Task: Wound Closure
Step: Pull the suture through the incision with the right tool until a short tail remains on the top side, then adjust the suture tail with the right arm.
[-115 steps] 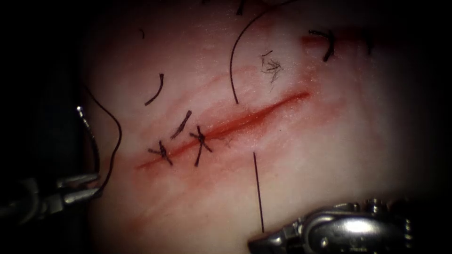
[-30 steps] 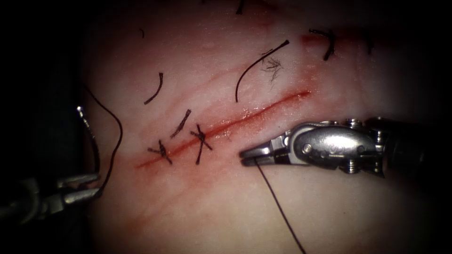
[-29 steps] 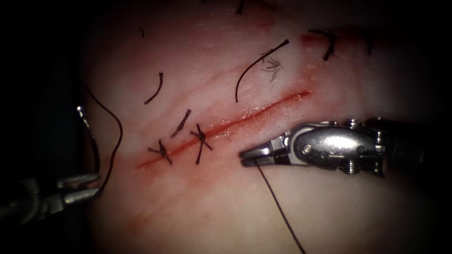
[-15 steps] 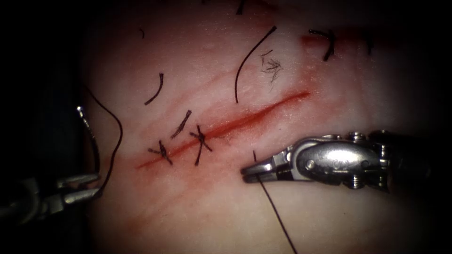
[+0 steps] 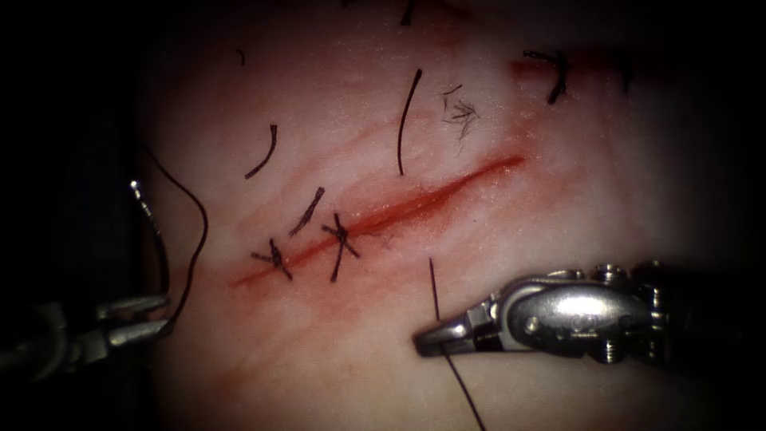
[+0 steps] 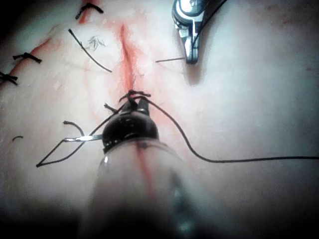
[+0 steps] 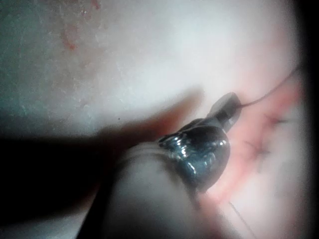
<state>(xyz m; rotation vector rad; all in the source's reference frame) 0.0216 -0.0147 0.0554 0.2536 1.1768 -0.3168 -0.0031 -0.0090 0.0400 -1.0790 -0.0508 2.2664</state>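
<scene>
The tissue (image 5: pixel 558 199) bears a red cut (image 5: pixel 415 199) running diagonally. My right tool (image 5: pixel 428 342) lies to the right of the cut, jaws shut on the thread (image 5: pixel 434 291), which rises out of the tissue there and trails on past the jaws. The thread's free tail (image 5: pixel 405 120) lies on the cut's left side. At the far left, my left tool (image 5: pixel 148 318) holds the curved needle (image 5: pixel 153 231) near its rear end, out of the tissue. In the left wrist view the needle (image 6: pixel 82 138) sticks out sideways and the right tool (image 6: pixel 190 55) holds thread.
Two knotted stitches (image 5: pixel 275 258) (image 5: pixel 341 239) cross the lower left stretch of the cut. Several cut thread ends (image 5: pixel 263 152) lie on the tissue to the left of the cut. A further stitch (image 5: pixel 554 76) sits at the upper right. A thread loop (image 5: pixel 199 231) hangs by the left tool.
The right tool has moved down and away from the cut, drawing thread through the tissue. The tail on the left side has shortened. The left tool and needle have stayed put.
</scene>
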